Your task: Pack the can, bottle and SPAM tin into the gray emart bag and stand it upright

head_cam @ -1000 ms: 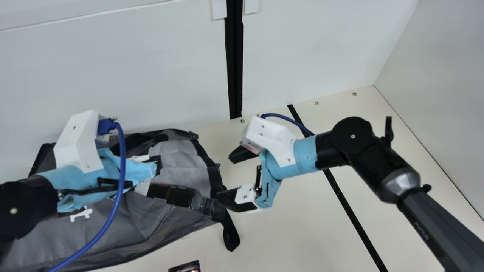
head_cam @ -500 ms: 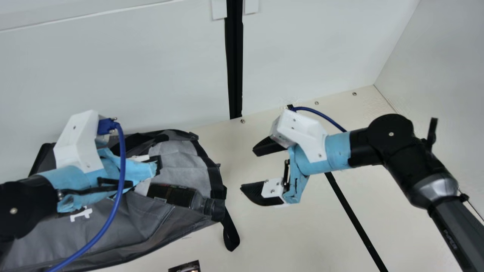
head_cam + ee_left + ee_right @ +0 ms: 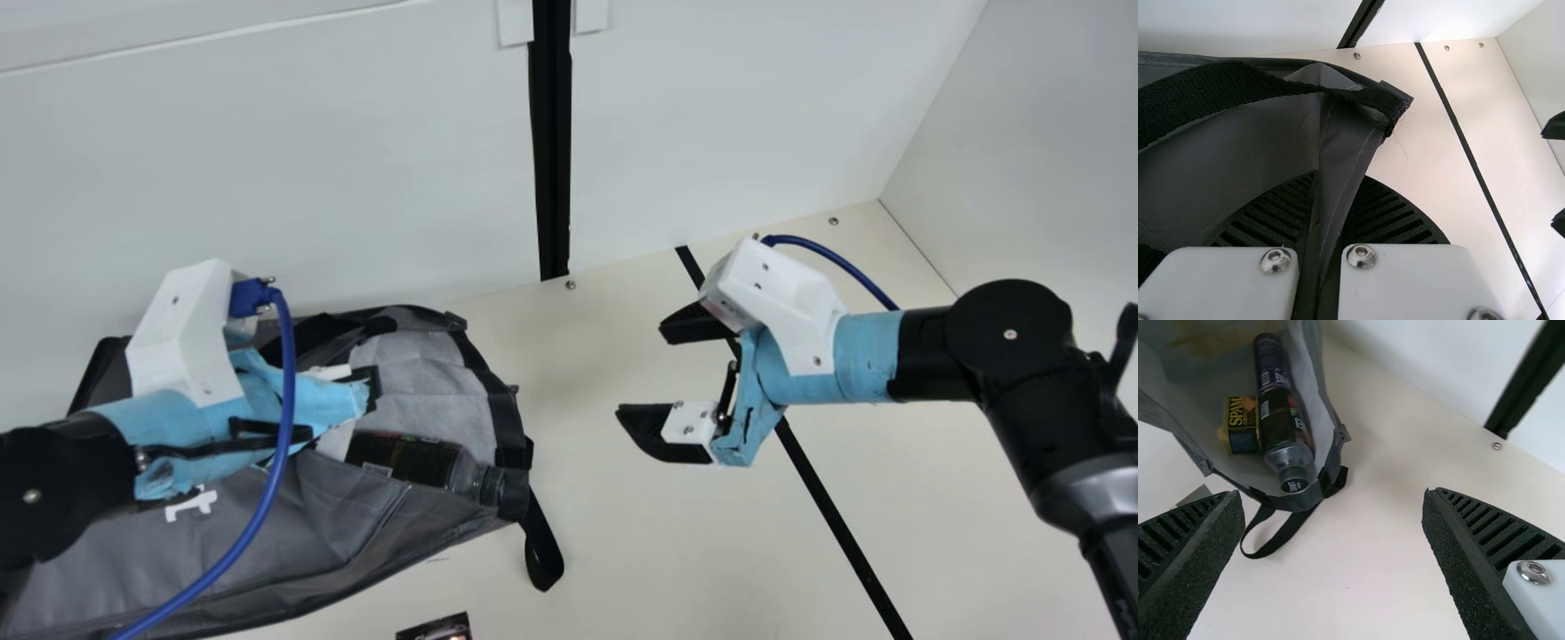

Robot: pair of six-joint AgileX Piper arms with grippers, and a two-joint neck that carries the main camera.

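Note:
The gray bag (image 3: 267, 533) lies on its side at the left, mouth facing right. My left gripper (image 3: 356, 391) is at the bag's upper side in the main view; in the left wrist view the left gripper (image 3: 1328, 233) is shut on a fold of the bag (image 3: 1345, 133). My right gripper (image 3: 653, 378) stands open to the right of the bag, and so does the right gripper (image 3: 1335, 507) in its wrist view. Inside the bag in that view lie the dark bottle (image 3: 1281, 427), the purple can (image 3: 1268, 353) behind it and the SPAM tin (image 3: 1242, 430) beside the bottle.
A black strap loop (image 3: 544, 556) hangs from the bag's mouth onto the table (image 3: 693, 551). A small dark printed object (image 3: 436, 629) shows at the main view's bottom edge. White walls rise behind and at the right, and a black line crosses the table.
My right gripper has drawn back to the right, from the bottle's cap at the bag's mouth to over bare table. The left arm, bag and bottle look still.

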